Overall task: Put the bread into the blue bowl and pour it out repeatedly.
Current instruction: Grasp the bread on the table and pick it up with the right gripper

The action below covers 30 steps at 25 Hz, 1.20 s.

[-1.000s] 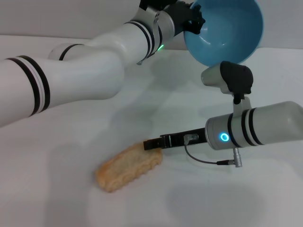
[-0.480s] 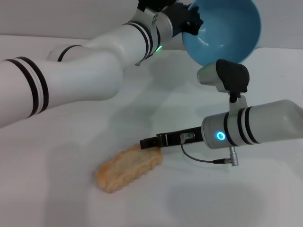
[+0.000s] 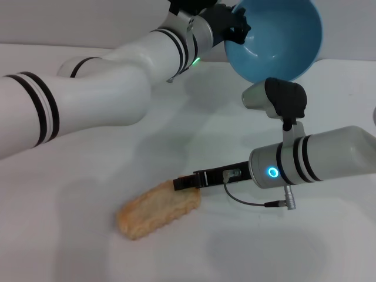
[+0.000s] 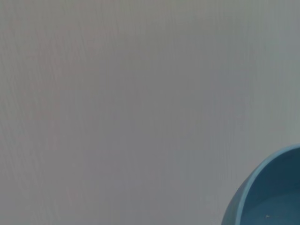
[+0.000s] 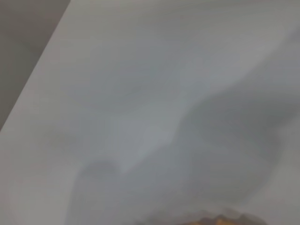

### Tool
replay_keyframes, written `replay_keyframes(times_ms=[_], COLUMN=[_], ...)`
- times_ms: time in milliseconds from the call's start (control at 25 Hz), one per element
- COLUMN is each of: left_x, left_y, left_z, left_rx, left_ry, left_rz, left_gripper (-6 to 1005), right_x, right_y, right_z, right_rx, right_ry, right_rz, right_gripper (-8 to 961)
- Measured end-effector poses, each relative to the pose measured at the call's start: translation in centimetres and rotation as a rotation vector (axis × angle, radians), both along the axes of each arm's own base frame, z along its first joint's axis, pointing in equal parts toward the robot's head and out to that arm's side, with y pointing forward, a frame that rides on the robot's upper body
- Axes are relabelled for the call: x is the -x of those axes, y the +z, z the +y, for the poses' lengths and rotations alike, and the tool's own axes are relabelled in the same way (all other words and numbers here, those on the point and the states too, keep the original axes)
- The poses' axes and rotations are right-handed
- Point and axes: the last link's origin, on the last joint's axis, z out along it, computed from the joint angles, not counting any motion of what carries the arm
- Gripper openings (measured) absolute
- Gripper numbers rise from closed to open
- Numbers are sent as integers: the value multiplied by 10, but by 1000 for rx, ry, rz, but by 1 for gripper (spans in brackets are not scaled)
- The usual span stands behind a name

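Bread (image 3: 158,208) lies flat on the white table (image 3: 88,176), plain golden underside up. My right gripper (image 3: 183,183) sits low at its far end, touching it; whether those jaws are apart or together, I cannot tell. My left gripper (image 3: 235,26) is clamped on the blue bowl (image 3: 276,38), held aloft and tilted, nothing inside it.

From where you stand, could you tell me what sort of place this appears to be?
Probably a robot test bench, not a real kitchen. A bare white table holds only the bread. The left tool holds the blue bowl tipped in the air, while the right tool reaches the bread's end.
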Motion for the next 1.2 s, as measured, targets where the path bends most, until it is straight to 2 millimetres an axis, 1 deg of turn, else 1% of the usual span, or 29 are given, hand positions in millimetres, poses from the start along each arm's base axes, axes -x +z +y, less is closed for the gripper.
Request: replay_keyframes(times_ms=[560, 800, 880, 1200], left_x=[4, 6, 7, 12], left_y=[0, 1, 1, 2], left_z=[-1, -1, -1, -1], left_rx=[0, -2, -2, -5], left_ry=[10, 13, 14, 31], left_rz=[-1, -1, 0, 4], left_gripper=[0, 0, 0, 0], right_x=[0, 1, 3, 11], right_y=[-3, -4, -4, -3], right_z=[-5, -5, -5, -4], right_rx=[20, 13, 8, -4], right_ry=[39, 66, 91, 154], right_rz=[-22, -16, -10, 13], right_gripper=[434, 252, 210, 175])
